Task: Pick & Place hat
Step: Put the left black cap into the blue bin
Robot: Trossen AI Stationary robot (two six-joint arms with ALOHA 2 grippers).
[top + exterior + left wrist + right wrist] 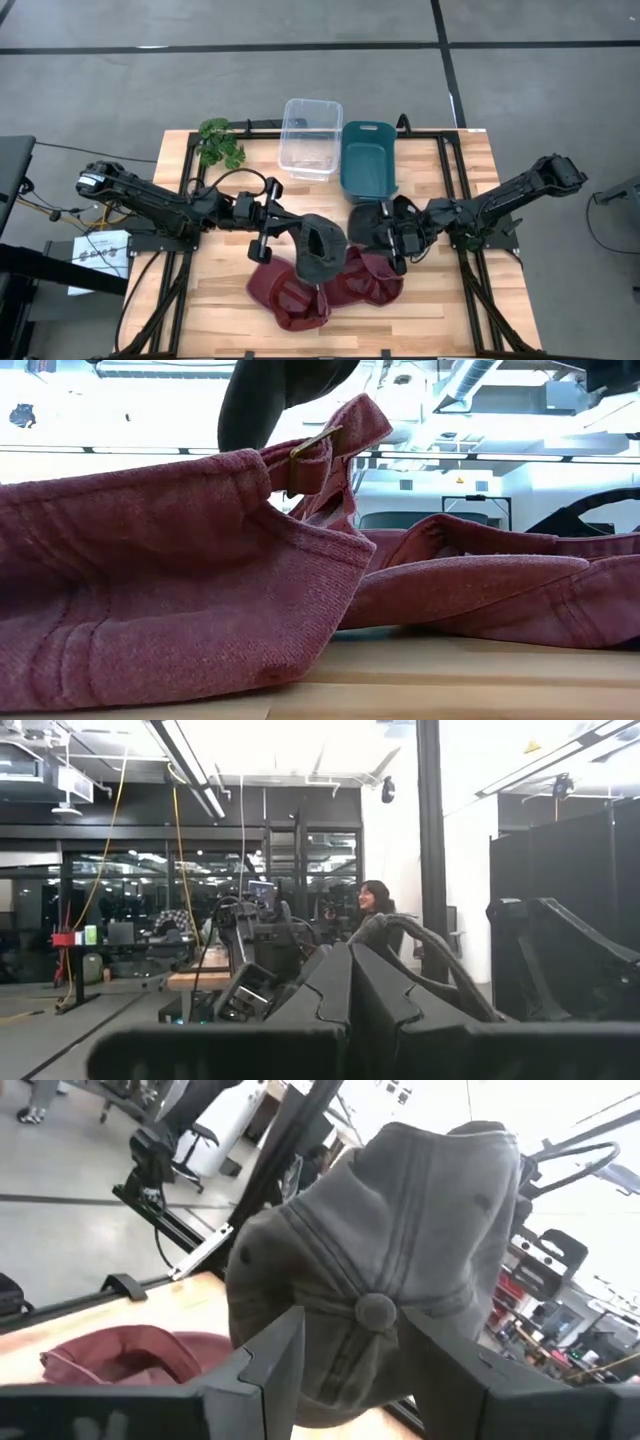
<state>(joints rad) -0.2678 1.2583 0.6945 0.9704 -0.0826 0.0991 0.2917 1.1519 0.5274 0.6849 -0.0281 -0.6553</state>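
Wooden tabletop [440,300] holds two maroon caps [330,285]; right gripper is part open, and left gripper [300,235] clamps a dark grey cap [390,1270], which might slip if tugged.

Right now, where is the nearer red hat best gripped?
Probably at its back strap, by the brass buckle, coming straight down from above. In the low view that strap stands up as the highest part of the red hat, while the rest slumps onto the table. A dark hat hangs just above, so the approach may be tight.
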